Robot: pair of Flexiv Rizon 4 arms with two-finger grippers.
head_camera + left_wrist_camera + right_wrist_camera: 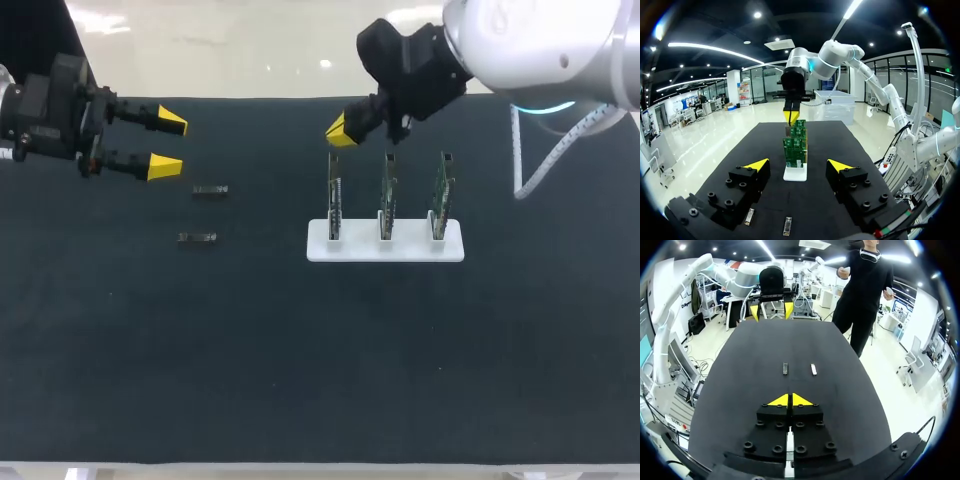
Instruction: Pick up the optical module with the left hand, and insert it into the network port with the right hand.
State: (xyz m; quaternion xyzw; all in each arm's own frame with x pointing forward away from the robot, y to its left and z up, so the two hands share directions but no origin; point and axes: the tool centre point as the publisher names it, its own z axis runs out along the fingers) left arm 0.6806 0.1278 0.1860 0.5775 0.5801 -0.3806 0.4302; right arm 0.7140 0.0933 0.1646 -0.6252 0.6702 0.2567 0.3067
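Even light is falling from overhead onto the matte black table (300, 350), which is soaking it up and showing barely any shadow. Glare is blooming on the white shell of the right arm (540, 40), while the white rack (385, 245) and the yellow tips of the left gripper (181, 144) are standing out brightly.

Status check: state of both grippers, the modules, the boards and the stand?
Left gripper: open, empty.
Right gripper: shut, empty, over the stand.
Far module: flat on the table, loose.
Near module: flat on the table, loose.
Three boards: upright in the stand.
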